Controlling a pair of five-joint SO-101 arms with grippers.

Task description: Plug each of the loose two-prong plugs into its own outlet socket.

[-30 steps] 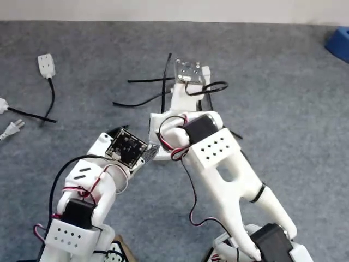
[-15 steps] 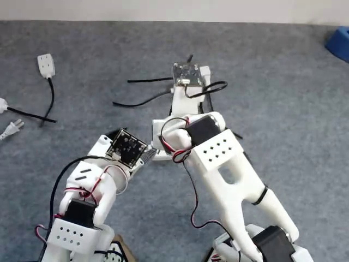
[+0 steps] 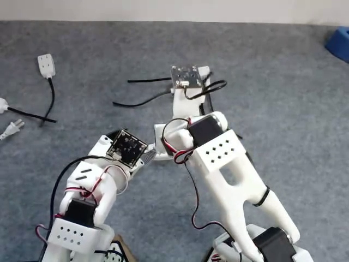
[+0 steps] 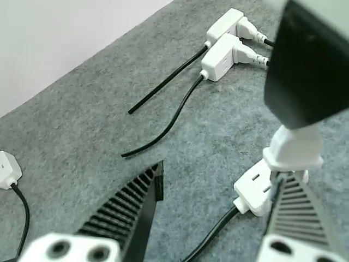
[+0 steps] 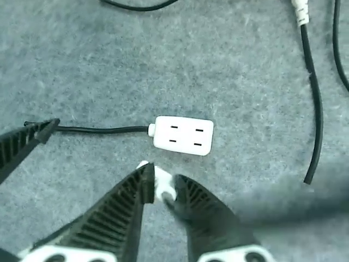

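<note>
My right gripper (image 5: 162, 173) is shut on a white two-prong plug (image 5: 162, 184) and holds it well above a white outlet socket (image 5: 182, 134) lying on the grey carpet. The left wrist view shows that plug (image 4: 292, 150) directly above the socket (image 4: 255, 188). My left gripper (image 4: 221, 172) is open and empty, well above the socket's black cable (image 4: 215, 234). Two more sockets (image 4: 226, 38) farther off have plugs in them. In the high view a loose plug (image 3: 11, 130) and a socket (image 3: 46, 64) lie at the far left.
Black cables (image 3: 142, 100) trail over the carpet past the right wrist (image 3: 185, 79). A blue object (image 3: 338, 43) sits at the far right edge. Another white plug end (image 3: 2, 103) lies at the left edge. A pale wall borders the carpet's far side.
The right arm has shifted slightly, its wrist edging right. The black cable that stuck up beside that wrist has dropped from sight. The left arm has kept still.
</note>
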